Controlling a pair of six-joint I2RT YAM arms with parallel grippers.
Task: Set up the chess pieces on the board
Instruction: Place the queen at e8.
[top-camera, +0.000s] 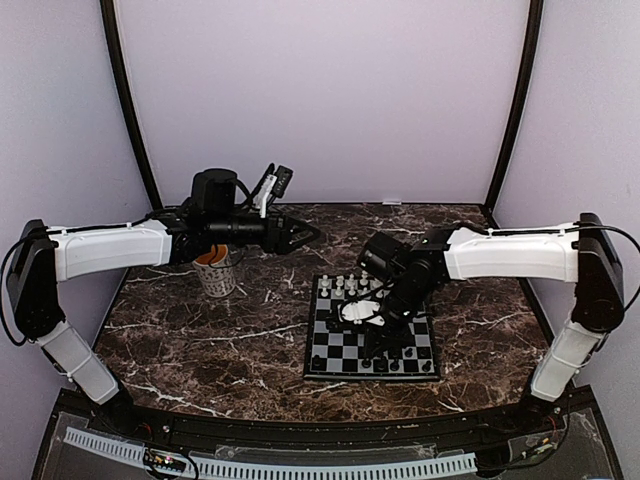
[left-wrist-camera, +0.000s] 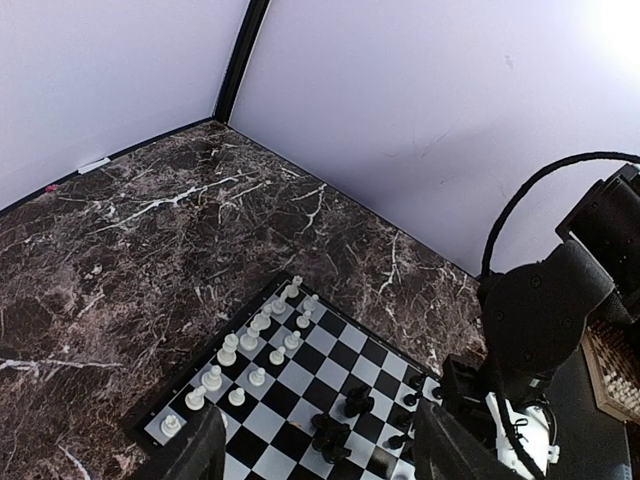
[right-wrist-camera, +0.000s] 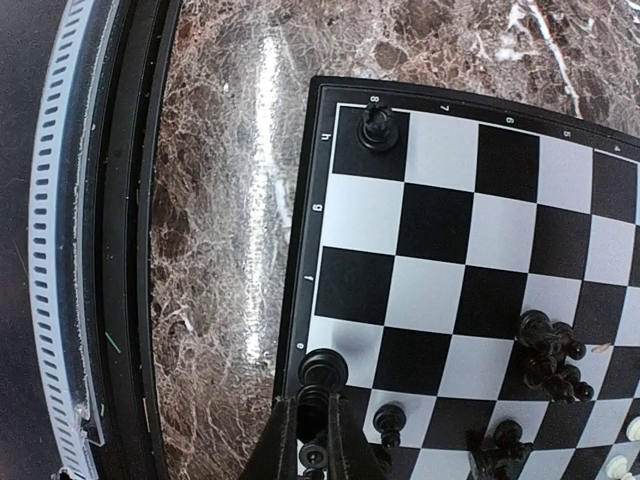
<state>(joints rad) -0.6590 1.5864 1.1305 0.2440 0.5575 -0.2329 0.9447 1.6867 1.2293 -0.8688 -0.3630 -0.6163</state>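
Right wrist view: a black piece (right-wrist-camera: 322, 368) stands at the edge of the board (right-wrist-camera: 440, 225), pinched between the nearly closed fingers of the right gripper (right-wrist-camera: 312, 445). A second black figure (right-wrist-camera: 378, 128) sits on the corner square. White chess pieces (left-wrist-camera: 250, 340) fill two rows at the far side. The board lies right of centre on the marbled table (top-camera: 200, 340). The left gripper (top-camera: 312, 235) hangs spread wide and empty above the table, its arm over a basket (top-camera: 218, 272)
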